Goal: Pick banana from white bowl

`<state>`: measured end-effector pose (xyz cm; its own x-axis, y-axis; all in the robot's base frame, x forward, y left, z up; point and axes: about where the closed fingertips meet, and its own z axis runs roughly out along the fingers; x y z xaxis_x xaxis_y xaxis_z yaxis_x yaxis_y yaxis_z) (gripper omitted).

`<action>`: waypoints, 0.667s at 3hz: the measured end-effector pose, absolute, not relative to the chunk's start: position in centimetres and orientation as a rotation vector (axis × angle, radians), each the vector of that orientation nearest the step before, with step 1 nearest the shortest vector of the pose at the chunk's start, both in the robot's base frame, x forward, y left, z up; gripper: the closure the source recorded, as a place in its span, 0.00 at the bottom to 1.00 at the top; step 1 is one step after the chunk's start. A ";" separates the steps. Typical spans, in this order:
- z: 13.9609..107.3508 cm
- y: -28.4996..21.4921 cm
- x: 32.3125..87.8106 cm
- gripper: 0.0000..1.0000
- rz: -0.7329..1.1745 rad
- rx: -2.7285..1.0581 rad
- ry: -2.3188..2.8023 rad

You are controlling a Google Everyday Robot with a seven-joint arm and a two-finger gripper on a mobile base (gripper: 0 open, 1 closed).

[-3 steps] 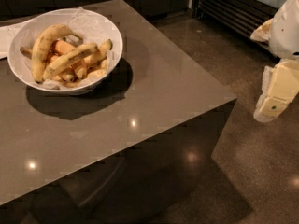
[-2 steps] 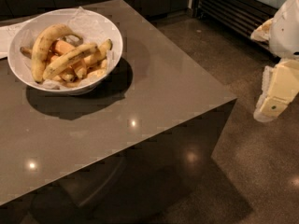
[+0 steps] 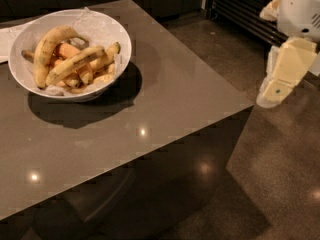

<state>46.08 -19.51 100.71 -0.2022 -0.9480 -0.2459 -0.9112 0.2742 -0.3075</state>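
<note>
The white bowl (image 3: 125,34), lined with crinkled white paper, stands on the table's far left. In it the speckled, gently curved banana (image 3: 75,64) lies diagonally on top of the pile. A bigger hooked banana (image 3: 46,51) lies to its left and orange-toned pieces (image 3: 67,50) lie beneath. My gripper (image 3: 270,96), cream-coloured, hangs at the right edge of the view, off the table's right corner and far from the bowl. It points down and to the left and holds nothing.
The grey-brown table (image 3: 165,99) ends in a corner (image 3: 251,104) close to the gripper. A white paper (image 3: 5,39) lies left of the bowl. A dark slatted cabinet front (image 3: 240,9) stands at the back right above the polished floor (image 3: 270,184).
The gripper has shifted slightly left and up, nearer the table's corner. The bowl and bananas have not moved.
</note>
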 end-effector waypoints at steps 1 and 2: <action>102.0 -18.4 46.8 0.00 -0.160 -1.692 2.118; 102.0 -18.4 46.8 0.00 -0.160 -1.692 2.118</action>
